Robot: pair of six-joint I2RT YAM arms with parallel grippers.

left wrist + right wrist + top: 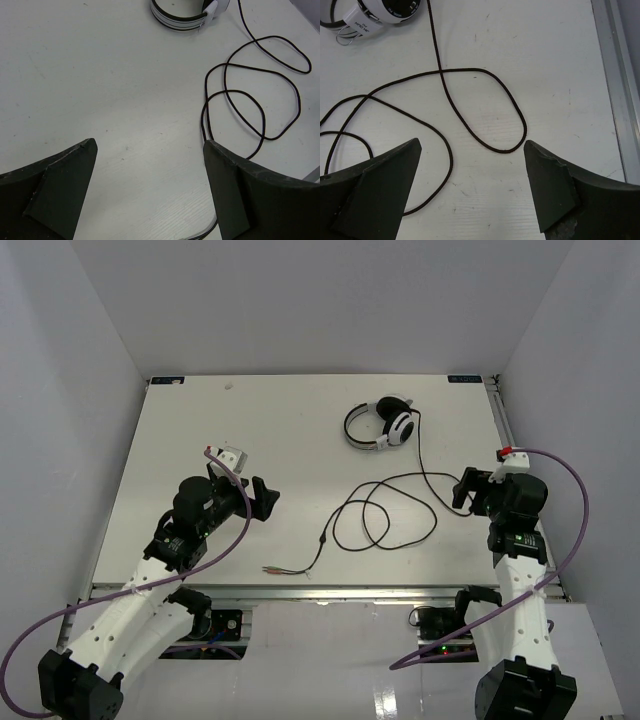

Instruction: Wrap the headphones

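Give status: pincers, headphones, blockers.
Left pincer open, empty. Right pincer open, empty, over cable. Headphones at far side, untouched; cable sprawled in loose loops, unwrapped. Nothing in the way.

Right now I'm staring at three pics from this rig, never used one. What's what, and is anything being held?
The wide picture looks down from above and behind two robot arms bolted at the table's near edge. The other two come from cameras on each wrist; the dark wedges at the bottom are that arm's own fingers. The left claw and right claw are both open and hold nothing. On the table lie white headphones near the far side, with their thin black cable trailing in loose loops toward the near edge, ending in small plugs. The cable is not yet wrapped.
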